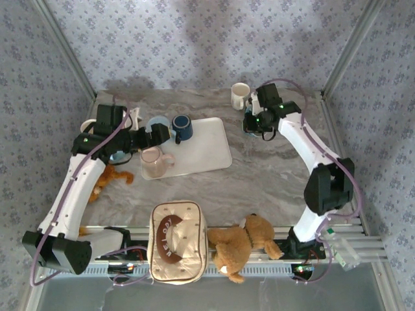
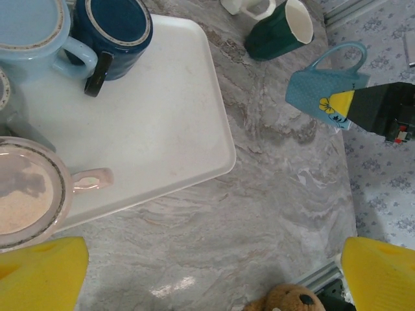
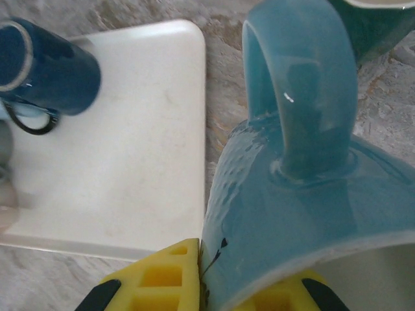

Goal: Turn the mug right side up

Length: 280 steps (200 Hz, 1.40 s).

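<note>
The teal mug [image 2: 321, 81] is in the right gripper [image 2: 343, 107], over the table [image 2: 259, 194] just past the tray's right edge. It is tipped onto its side with the handle pointing up. Whether it touches the tabletop cannot be told. The wrist view shows the yellow fingers [image 3: 162, 278] clamped together on the mug's wall at the rim, with the mouth turned toward that camera.

Just behind it a green mug [image 2: 279, 32] stands upright, and a white mug [image 1: 240, 96] stands near the back wall.

The white tray [image 1: 207, 146] sits at the middle of the table. A dark blue mug [image 2: 113, 29] and a light blue mug [image 2: 29, 32] are together at its far left corner, and a pink mug [image 2: 19, 194] stands upside down at its near left corner.

The left gripper [image 1: 155, 136] hangs over those three mugs, its jaws spread wide apart and holding nothing.

A teddy bear [image 1: 243, 243] lies at the table's near edge.
</note>
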Tool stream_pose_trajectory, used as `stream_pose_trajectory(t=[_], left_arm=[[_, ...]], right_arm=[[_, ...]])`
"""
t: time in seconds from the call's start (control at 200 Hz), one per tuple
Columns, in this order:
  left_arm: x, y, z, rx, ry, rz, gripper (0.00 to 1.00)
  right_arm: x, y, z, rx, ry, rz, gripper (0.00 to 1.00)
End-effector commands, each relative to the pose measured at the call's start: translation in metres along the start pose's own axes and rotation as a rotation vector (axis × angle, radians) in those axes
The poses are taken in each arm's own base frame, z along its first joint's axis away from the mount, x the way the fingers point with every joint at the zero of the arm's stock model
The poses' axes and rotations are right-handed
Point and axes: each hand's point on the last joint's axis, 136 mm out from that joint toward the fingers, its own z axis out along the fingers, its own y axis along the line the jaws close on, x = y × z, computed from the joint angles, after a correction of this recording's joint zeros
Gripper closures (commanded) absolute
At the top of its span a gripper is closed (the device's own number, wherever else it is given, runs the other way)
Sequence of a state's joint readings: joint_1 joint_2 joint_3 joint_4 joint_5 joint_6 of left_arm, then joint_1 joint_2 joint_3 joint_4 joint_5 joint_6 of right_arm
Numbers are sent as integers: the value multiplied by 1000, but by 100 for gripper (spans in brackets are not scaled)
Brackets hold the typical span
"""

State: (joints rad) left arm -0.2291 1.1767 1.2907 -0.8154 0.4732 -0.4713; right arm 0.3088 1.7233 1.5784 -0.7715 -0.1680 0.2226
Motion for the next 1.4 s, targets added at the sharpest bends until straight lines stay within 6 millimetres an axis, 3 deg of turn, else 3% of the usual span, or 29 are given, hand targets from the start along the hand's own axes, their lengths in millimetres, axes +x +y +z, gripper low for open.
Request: stream_pose_trajectory(t=[0.0, 0.405, 0.78, 0.934, 1.394], left_arm=[[7, 9, 3, -33, 27, 7, 0], [18, 28, 8, -111, 73, 23, 1], [21, 38, 14, -154, 108, 26, 0], [21, 38, 17, -149, 114, 14, 1], [21, 36, 25, -125, 128, -29, 1]], right_arm=[[-8, -9, -2, 64, 21, -72, 100], [-7, -23, 50, 142, 211, -257, 100], [0, -24, 81, 178, 294, -356, 98], [2, -26, 87, 183, 308, -360, 96], [-5, -25, 91, 165, 287, -357, 77]])
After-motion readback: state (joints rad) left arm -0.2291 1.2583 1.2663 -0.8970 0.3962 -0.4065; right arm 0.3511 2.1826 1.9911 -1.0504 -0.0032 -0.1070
